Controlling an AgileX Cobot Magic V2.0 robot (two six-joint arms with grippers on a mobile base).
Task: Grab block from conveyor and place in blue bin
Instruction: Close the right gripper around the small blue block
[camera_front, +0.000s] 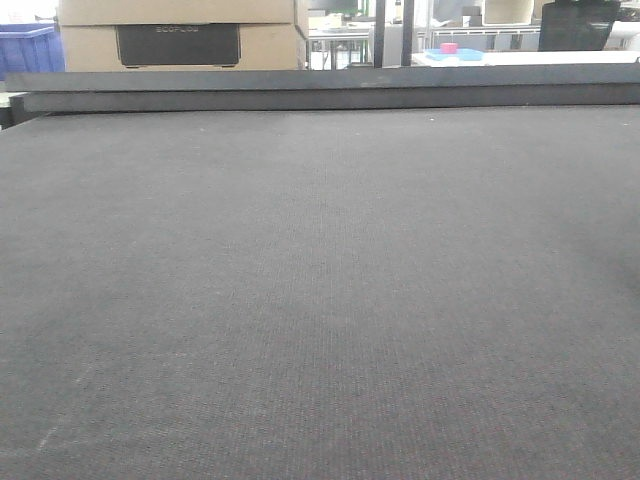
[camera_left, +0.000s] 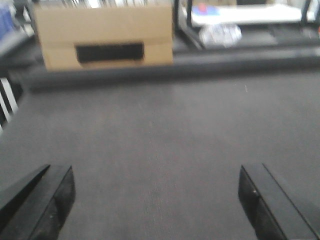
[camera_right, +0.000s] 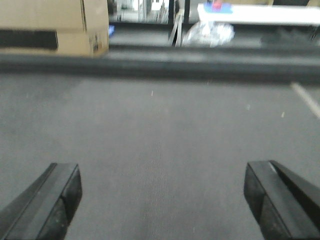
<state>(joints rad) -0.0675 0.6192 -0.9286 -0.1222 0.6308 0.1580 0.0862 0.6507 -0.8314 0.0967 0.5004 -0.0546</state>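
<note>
The conveyor (camera_front: 320, 300) fills the front view, a flat dark grey woven belt. Its long axis runs left to right, and its raised dark rail (camera_front: 320, 90) lies along the far edge. Behind the rail stands a cardboard box (camera_front: 180, 35), with the blue bin (camera_front: 25, 50) just left of it at the frame's edge. The left gripper (camera_left: 155, 182) hangs above the belt with its jaws spread wide and only bare belt between them. The right gripper (camera_right: 162, 177) is likewise wide apart over the belt, facing the rail.
</note>
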